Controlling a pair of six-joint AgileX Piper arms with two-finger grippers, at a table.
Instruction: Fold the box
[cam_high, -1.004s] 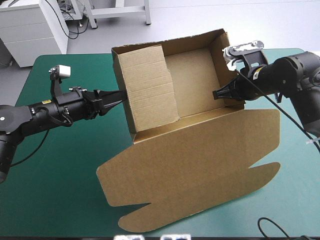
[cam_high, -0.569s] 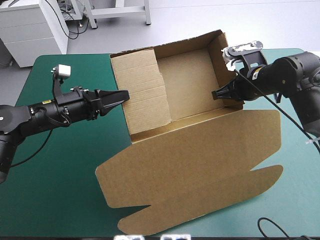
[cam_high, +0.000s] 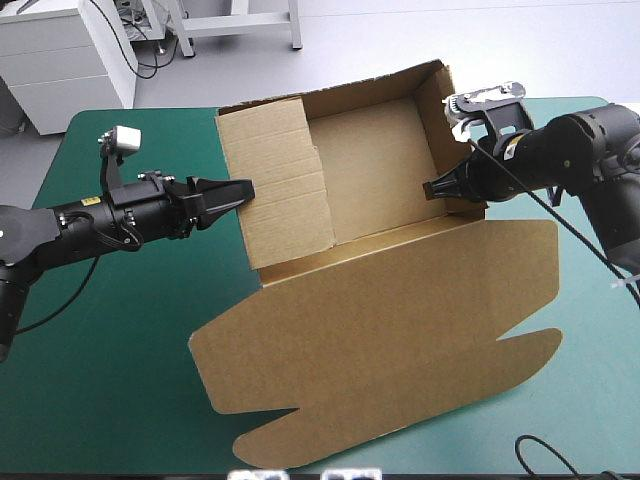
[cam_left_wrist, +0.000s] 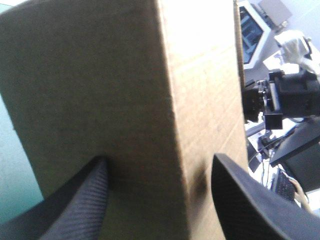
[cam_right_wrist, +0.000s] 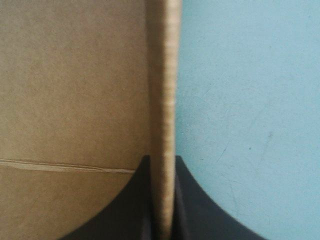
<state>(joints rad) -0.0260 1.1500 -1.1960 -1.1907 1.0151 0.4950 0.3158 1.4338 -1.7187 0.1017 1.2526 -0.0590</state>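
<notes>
One tabletop (cam_high: 120, 380) under a teal-green cover carried one brown box (cam_high: 380, 340), and two tools met it. The box stood as an open tray between the tools, its opening facing up and toward the robot. Its lid hung down on the near side, and its long axis ran from the left tool's side across to the right tool's side.

The left tool (cam_high: 246, 190) was spread, its two black fingers (cam_left_wrist: 75, 200) standing apart with a corner of the tray's side wall between them. The right tool (cam_high: 432, 188) was pressed together on the opposite wall, pinching the board's edge.

The high view showed the lid and the tray's floor. The left wrist view alone showed the right tool from ahead, beyond the wall. The right wrist view showed the wall's thin edge between its own fingers, with bare cover beside it.
</notes>
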